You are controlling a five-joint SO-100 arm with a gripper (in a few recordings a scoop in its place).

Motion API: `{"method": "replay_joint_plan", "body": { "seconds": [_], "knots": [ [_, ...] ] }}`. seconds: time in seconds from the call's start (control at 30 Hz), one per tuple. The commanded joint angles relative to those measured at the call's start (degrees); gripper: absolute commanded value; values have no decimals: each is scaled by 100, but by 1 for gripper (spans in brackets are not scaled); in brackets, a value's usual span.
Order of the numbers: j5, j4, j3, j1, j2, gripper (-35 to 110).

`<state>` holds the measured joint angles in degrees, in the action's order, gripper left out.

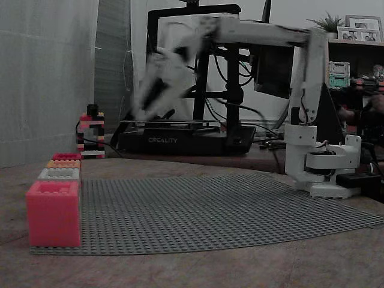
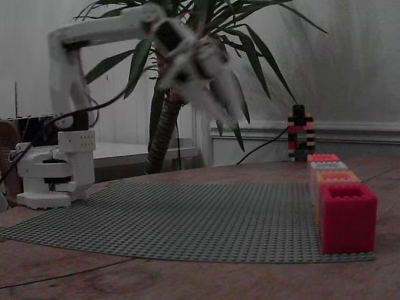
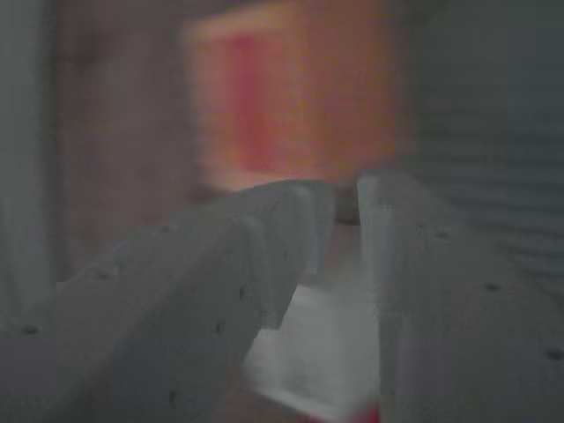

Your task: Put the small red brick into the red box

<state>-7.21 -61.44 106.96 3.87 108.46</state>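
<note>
White arm, blurred, raised over a grey baseplate. The end effector fingers stand nearly together. They do not grip the brick, though a red sliver shows low between them. The red box sits at the row's near end. Best to draw the arm back to rest.

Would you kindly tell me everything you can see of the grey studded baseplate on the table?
The baseplate is a thin grey sheet covered in fine studs, plastic by its look, lying flat on the brown table. Its outline looks curved in both fixed views. A row of coloured boxes stands along one side edge. The arm's white base sits at the opposite edge; whether they touch is unclear.
</note>
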Motion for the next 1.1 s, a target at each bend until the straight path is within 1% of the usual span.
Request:
{"method": "replay_joint_plan", "body": {
  "seconds": [0.0,0.1,0.17,0.3,0.5,0.6,1.07],
  "knots": [
    [-114,-281,2602,-97,2733,0],
    [-79,-483,3929,-105,4166,0],
    [-9,-721,4526,-114,4966,0],
    [123,-1213,5080,-141,6144,0],
    [211,-1688,5590,-255,7163,0],
    [237,-1872,5660,-281,7479,0],
    [378,-1907,5695,-448,7603,0]
  ]
}}
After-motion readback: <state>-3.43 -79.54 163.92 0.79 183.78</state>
